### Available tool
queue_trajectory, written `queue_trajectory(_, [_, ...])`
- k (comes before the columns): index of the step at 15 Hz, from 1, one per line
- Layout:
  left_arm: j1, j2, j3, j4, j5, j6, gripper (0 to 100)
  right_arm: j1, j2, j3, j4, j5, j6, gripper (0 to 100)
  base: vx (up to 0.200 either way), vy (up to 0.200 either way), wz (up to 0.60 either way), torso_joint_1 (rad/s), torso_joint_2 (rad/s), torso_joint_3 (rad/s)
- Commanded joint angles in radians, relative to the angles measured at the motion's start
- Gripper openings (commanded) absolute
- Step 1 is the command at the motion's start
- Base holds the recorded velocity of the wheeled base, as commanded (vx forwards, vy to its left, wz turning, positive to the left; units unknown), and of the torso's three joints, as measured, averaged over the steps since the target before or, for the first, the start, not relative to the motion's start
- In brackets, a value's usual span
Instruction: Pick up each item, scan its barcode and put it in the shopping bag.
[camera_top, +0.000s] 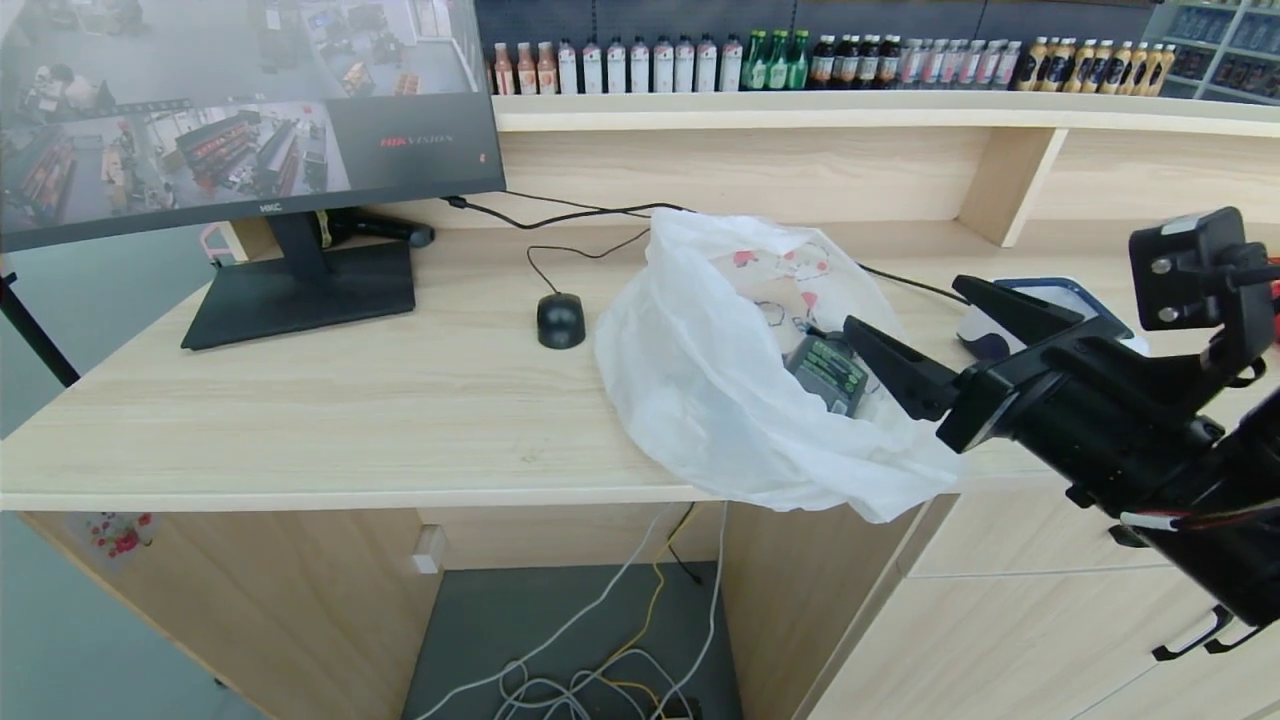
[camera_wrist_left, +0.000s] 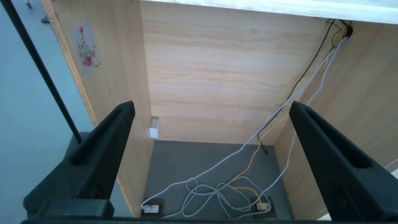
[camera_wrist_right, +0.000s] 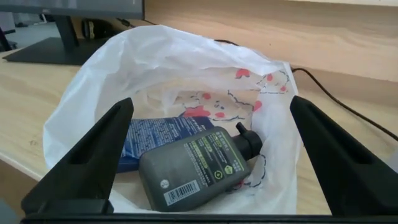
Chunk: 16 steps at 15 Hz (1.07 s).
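White thin plastic makes up the shopping bag (camera_top: 700, 400), so it is likely soft and floppy and will slide if it gets bumped. One corner of the bag hangs over the front edge of the wooden counter (camera_top: 350, 400).

Inside the bag lies a dark grey bottle (camera_wrist_right: 199, 168) on its side, half on top of a flat blue packet (camera_wrist_right: 155, 134). The bottle looks hard and smooth, and maybe a bit heavy if it is full. The best place to hold it is likely across its wide flat middle, not by the small cap. The packet looks light and bendy, so it needs a soft pinch at one edge.

The right gripper (camera_top: 908, 305) hangs just in front of the bag's open mouth, spread wide and holding nothing. The left gripper (camera_wrist_left: 211, 106) is low, under the counter and well away from the bag. It is also spread wide and holds nothing.

Beside the bag, toward the mouse (camera_top: 560, 320), there is bare counter to move over. Behind the bag run black cables (camera_top: 560, 215) and a wooden wall, so room there is tight.
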Motion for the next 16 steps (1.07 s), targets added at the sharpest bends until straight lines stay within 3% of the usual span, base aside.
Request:
queue_trajectory(1, [0.0, 0.0, 0.0, 0.001, 0.001, -0.001, 100, -0.001, -0.018, 0.045, 0.004, 0.0, 0.003, 100, 0.0, -0.2, 0.0, -0.002, 0.0, 0.002])
queue_trajectory(4, [0.0, 0.0, 0.0, 0.001, 0.001, -0.003, 100, -0.002, -0.038, 0.094, 0.001, 0.0, 0.003, 100, 0.0, -0.2, 0.0, 0.015, 0.0, 0.004])
queue_trajectory(16, [0.0, 0.0, 0.0, 0.002, 0.001, -0.003, 100, 0.001, -0.052, 0.088, -0.005, 0.004, 0.005, 100, 0.0, -0.2, 0.0, 0.001, 0.0, 0.002])
